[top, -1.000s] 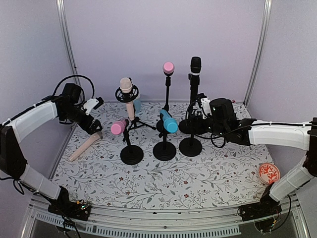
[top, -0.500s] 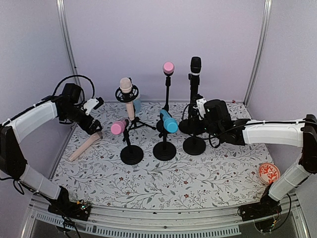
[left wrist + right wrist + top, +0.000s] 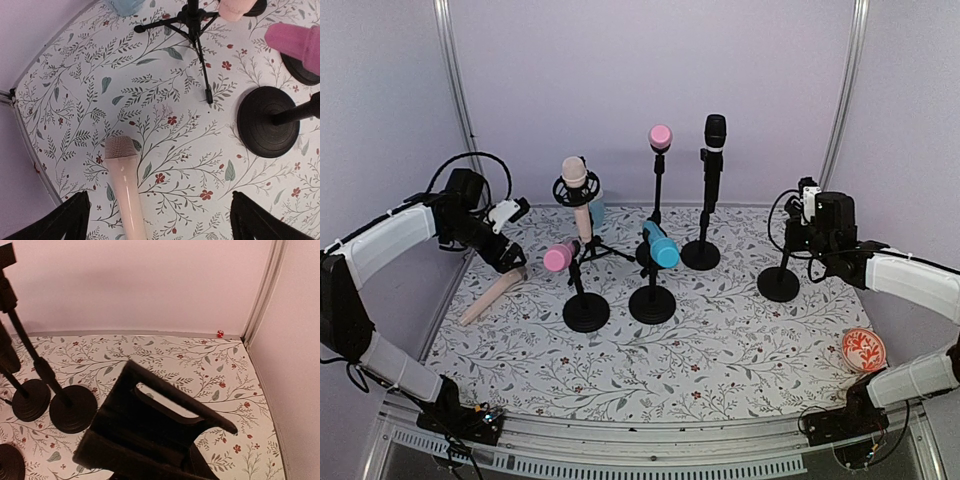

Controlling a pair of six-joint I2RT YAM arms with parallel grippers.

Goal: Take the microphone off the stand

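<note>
Surface: a white tablecloth (image 3: 720,350) printed with grey-green leaf sprays and small red flowers covers the table.
Room: plain pale lilac walls (image 3: 620,70) close three sides. A metal post (image 3: 844,100) rises in the corner behind and to the right of the tall black microphone (image 3: 715,131).
Landmark: the tall black microphone stands upright in a black round-based stand (image 3: 700,254) at the back of the cloth.
Task's thing: a peach-coloured microphone with a mesh head (image 3: 122,185) lies flat on the cloth, in no stand, far to the left of the black microphone.
Still mounted: left of the black microphone are a pink-headed microphone (image 3: 660,136) on a tall pole, a blue microphone (image 3: 662,249), a tilted pink microphone (image 3: 560,257) and a peach-headed microphone in a ring mount (image 3: 575,178).
Left gripper (image 3: 510,257): jaws spread wide and holding nothing, it hovers just over the lying microphone.
Right gripper (image 3: 792,232): well to the right of the black microphone, it is clamped on the top of a bare black stand (image 3: 778,284).
Hard to make out: a black clip-like shape (image 3: 150,425) fills the right wrist view, and the fingers cannot be picked out there.
Top view only: a round red-and-white patterned disc (image 3: 863,350) lies near the front right.
Left wrist and top views: the black tripod legs (image 3: 200,50) under the ring mount.
Right wrist view only: a small red speck (image 3: 220,333) sits at the foot of the back wall.
</note>
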